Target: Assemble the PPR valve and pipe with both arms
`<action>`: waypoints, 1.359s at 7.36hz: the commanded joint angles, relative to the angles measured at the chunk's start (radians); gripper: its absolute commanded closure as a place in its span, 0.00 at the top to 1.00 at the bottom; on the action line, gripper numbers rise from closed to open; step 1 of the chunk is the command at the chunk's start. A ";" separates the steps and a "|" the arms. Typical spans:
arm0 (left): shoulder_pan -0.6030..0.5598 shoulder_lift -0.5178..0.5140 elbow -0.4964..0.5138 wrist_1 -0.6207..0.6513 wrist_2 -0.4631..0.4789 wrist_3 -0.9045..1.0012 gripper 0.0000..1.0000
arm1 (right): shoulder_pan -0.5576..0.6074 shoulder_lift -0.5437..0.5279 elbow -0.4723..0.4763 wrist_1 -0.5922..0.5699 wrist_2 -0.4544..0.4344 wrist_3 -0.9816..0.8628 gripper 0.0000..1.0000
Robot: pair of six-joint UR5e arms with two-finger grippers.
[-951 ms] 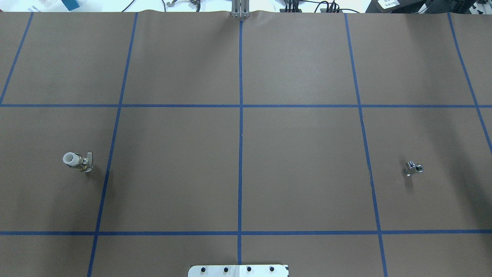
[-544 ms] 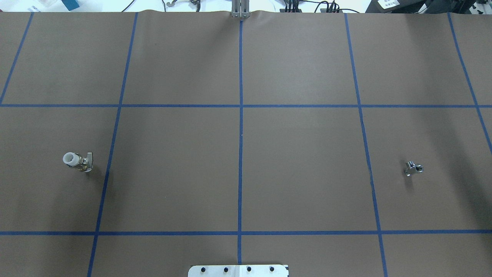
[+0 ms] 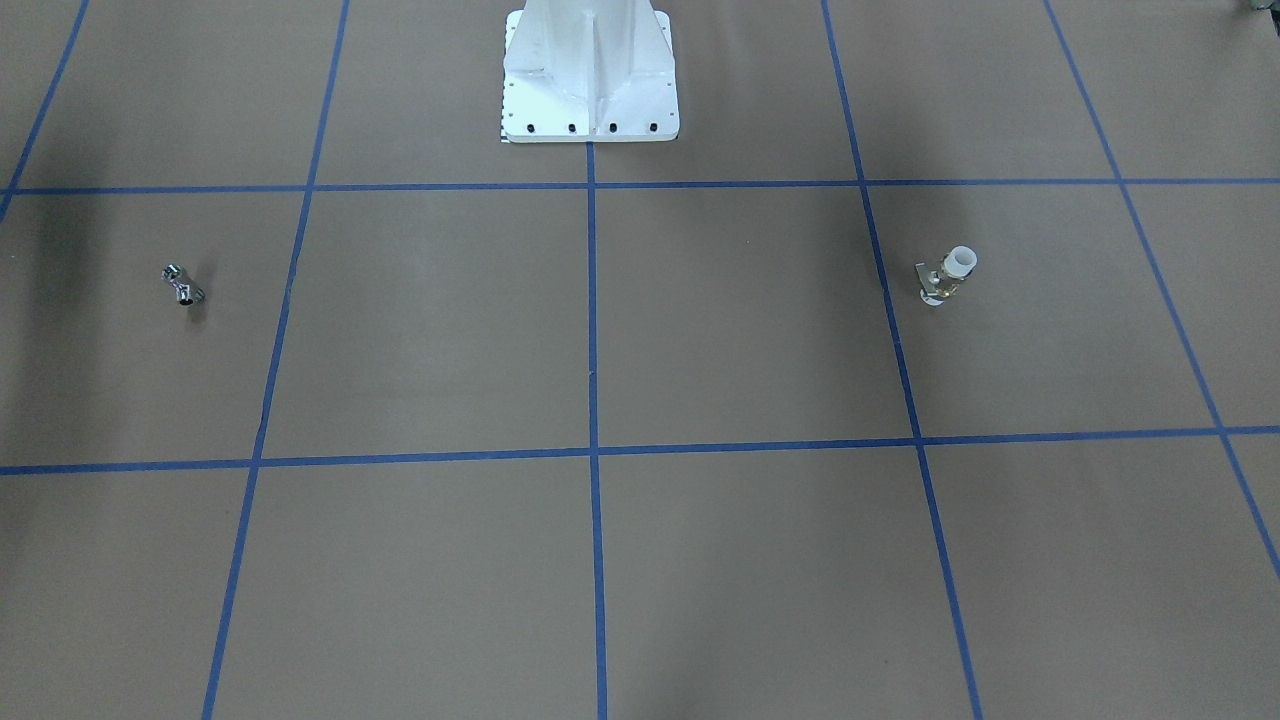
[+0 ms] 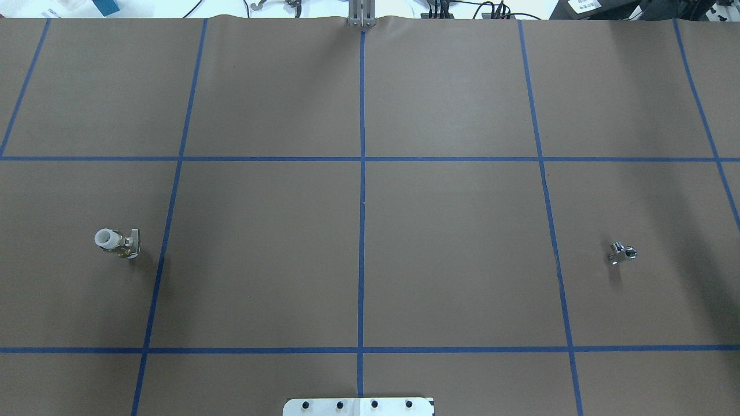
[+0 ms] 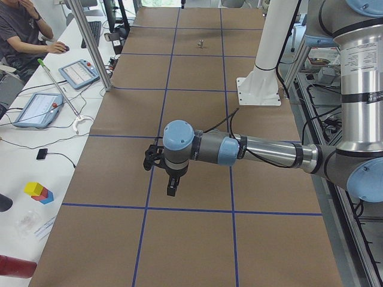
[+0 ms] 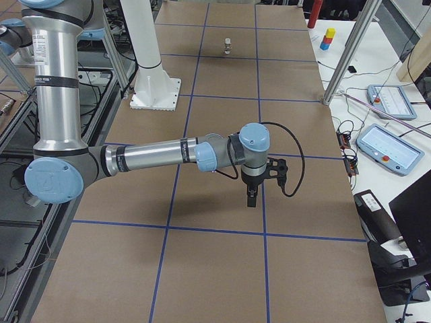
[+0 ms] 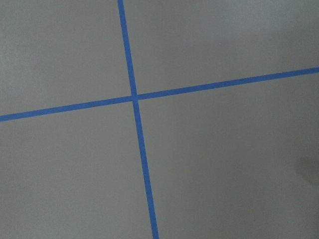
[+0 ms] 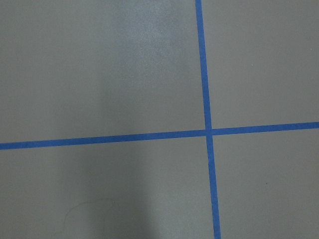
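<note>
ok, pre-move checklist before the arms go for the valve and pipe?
1. Access to PPR valve, untouched on the robot's left side: ok.
2. Access to pipe, untouched on the robot's right side: ok.
3. State of left gripper: empty; open or closed, cannot tell, side view only.
4. State of right gripper: empty; open or closed, cannot tell, side view only.
5. Parts in wrist views: not ok, only blue tape lines show.
</note>
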 commanded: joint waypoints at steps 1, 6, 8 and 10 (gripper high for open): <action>0.074 -0.010 -0.075 -0.002 0.001 -0.166 0.99 | -0.008 0.000 0.002 0.002 0.007 0.000 1.00; 0.292 -0.054 -0.123 -0.129 0.031 -0.531 1.00 | -0.036 0.002 0.008 0.003 0.010 0.000 1.00; 0.412 -0.082 -0.144 -0.133 0.117 -0.651 1.00 | -0.038 0.002 0.006 0.005 0.015 0.002 1.00; 0.612 -0.166 -0.150 -0.134 0.262 -0.876 1.00 | -0.057 0.005 0.006 0.005 0.024 0.006 1.00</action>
